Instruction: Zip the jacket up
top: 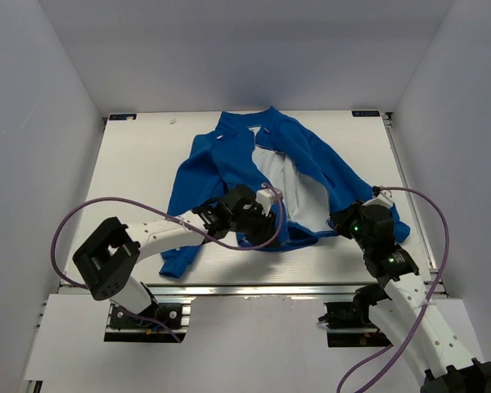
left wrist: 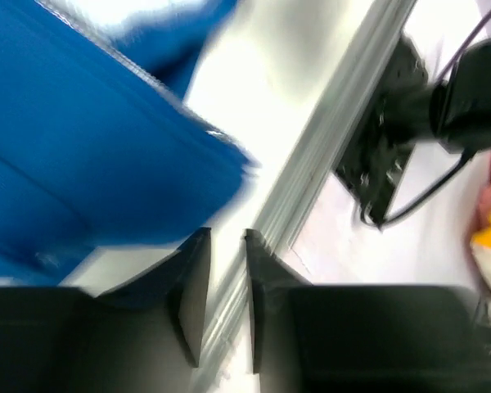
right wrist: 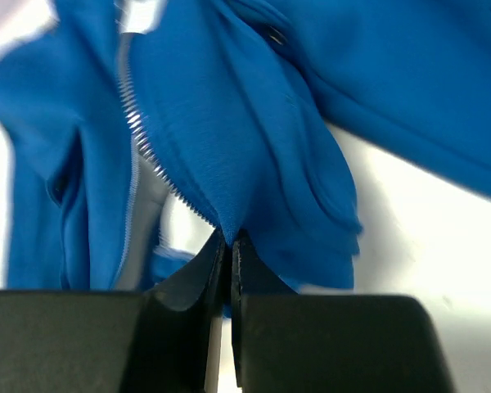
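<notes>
The royal-blue fleece jacket (top: 204, 172) lies on the white table, front open, with pale lining (top: 282, 176) showing between the two front edges. My right gripper (top: 341, 221) is shut on the jacket's right front edge near the hem. In the right wrist view the pads (right wrist: 227, 237) pinch blue fabric (right wrist: 229, 123) just beside the zipper teeth (right wrist: 147, 147). My left gripper (top: 260, 219) hovers over the bottom hem of the left front. In the blurred left wrist view its fingers (left wrist: 227, 237) stand slightly apart with nothing between them, and the jacket (left wrist: 82, 147) is up and to the left.
The table's metal front edge (left wrist: 311, 180) runs just past the left fingertips, with the right arm's black base (left wrist: 385, 147) beyond it. Purple cables (top: 65, 221) loop beside both arms. Grey walls close in the table on three sides.
</notes>
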`<state>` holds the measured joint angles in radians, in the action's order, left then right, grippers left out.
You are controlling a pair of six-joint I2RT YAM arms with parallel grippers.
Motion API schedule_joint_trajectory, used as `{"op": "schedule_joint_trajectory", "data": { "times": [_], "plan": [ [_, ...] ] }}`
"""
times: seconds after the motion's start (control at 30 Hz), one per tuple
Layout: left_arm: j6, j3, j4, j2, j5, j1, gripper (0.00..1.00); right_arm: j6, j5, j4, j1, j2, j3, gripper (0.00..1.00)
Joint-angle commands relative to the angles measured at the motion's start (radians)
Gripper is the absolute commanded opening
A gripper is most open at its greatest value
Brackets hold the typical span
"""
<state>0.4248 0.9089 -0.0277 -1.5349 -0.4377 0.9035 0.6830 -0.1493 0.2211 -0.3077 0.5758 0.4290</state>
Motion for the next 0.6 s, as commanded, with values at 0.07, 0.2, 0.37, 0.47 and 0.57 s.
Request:
{"op": "schedule_joint_trajectory", "data": {
  "times": [0.07,0.2,0.37,0.47,0.57],
  "plan": [
    [-0.047,0.039,-0.198,0.019,-0.032,0.025,0.62,-0.063,-0.041,0.103,0.002,-0.024,0.007,0.0],
    [-0.017,0.059,-0.265,0.006,0.019,0.025,0.98,-0.079,-0.03,0.087,0.004,-0.01,0.002,0.0],
    [0.061,0.1,-0.275,-0.054,0.085,0.025,0.98,-0.086,-0.013,0.052,0.002,0.013,-0.009,0.0],
    [0.107,0.108,-0.224,-0.06,0.056,0.025,0.98,-0.091,-0.01,0.044,0.002,0.018,-0.013,0.0],
    [0.16,0.104,-0.195,-0.038,0.082,0.025,0.98,-0.099,-0.021,0.032,0.002,0.019,-0.013,0.0]
  ]
}}
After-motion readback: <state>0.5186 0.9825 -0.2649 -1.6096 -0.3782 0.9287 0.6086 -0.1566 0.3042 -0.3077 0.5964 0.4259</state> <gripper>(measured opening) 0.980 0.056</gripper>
